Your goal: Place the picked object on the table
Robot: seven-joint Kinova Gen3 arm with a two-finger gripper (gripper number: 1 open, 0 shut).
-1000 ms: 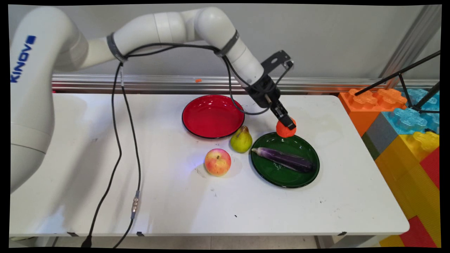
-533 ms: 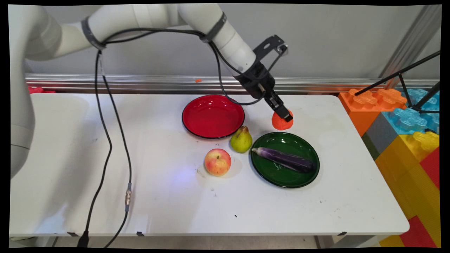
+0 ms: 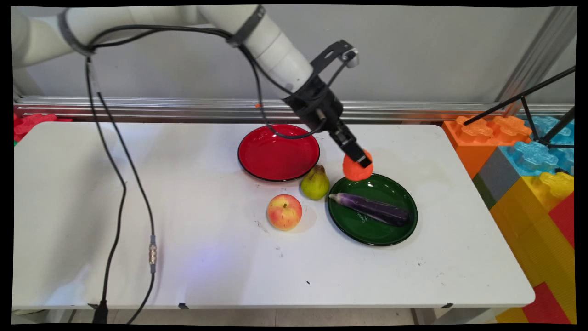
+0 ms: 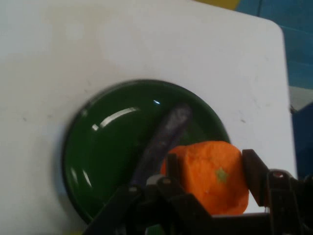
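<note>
My black gripper (image 3: 359,162) is shut on an orange fruit (image 3: 356,170) and holds it in the air at the far left rim of the green plate (image 3: 353,225). In the hand view the orange fruit (image 4: 215,177) sits gripped between the two fingers (image 4: 255,175), with the green plate (image 4: 102,152) below it. A purple eggplant (image 3: 372,209) lies across that plate; it shows as the dark eggplant (image 4: 164,137) in the hand view. A green pear (image 3: 315,183) stands just left of the plate.
A red plate (image 3: 278,151) sits behind the pear, and a red-yellow apple (image 3: 285,212) lies in front of it. Large coloured toy blocks (image 3: 528,174) border the table's right edge. Black cables (image 3: 119,184) hang down over the left part of the table.
The gripper with the orange fruit rose off the plate's far rim, then swung left and came down a little. The arm's upper links lifted toward the top left.
</note>
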